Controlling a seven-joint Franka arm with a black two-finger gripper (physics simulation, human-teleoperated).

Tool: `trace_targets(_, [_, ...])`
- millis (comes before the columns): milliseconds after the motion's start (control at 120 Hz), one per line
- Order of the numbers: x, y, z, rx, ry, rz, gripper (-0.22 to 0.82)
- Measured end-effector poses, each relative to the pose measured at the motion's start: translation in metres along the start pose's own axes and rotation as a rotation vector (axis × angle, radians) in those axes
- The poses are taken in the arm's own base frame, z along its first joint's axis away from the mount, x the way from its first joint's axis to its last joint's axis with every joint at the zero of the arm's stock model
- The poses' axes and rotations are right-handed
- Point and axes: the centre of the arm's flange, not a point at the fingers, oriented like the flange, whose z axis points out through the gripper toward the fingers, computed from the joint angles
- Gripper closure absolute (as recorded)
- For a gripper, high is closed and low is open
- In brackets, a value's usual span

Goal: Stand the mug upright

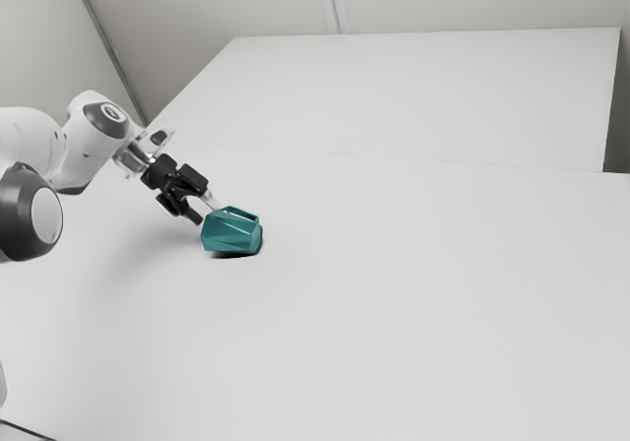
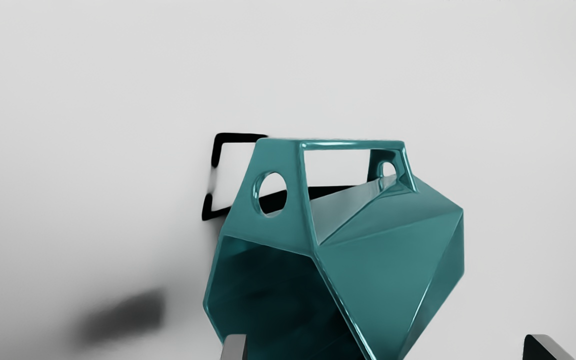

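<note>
My black gripper (image 1: 205, 211) is beside the open-mouth end of the teal faceted mug (image 1: 231, 232), which lies on its side on the white table. In the wrist view, the mug (image 2: 378, 250) shows its dark opening toward my hand, with its angular handle (image 2: 280, 155) raised above the body. The gripper (image 2: 385, 347) stands open, its fingertips wide apart. One fingertip overlaps the mug's mouth in that view, while the other has bare table behind it. Whether a finger touches the rim I cannot tell.
The white table (image 1: 394, 313) spreads around the mug. Behind it, toward the top of the exterior view, rises a pale panel (image 1: 423, 96). The arm reaches in from the exterior view's left.
</note>
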Motion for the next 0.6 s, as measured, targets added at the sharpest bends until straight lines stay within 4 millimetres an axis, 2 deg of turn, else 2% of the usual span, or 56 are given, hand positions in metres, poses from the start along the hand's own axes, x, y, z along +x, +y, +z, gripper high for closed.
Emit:
trace_targets(133, [0.003, 0.002, 0.003, -0.04, 0.031, 0.018, 0.0])
trace_targets(483, [0.0, 0.0, 0.034, -0.12, 0.037, 0.029, 0.0])
trace_targets(600, [0.002, 0.004, 0.039, -0.131, 0.038, 0.043, 0.06])
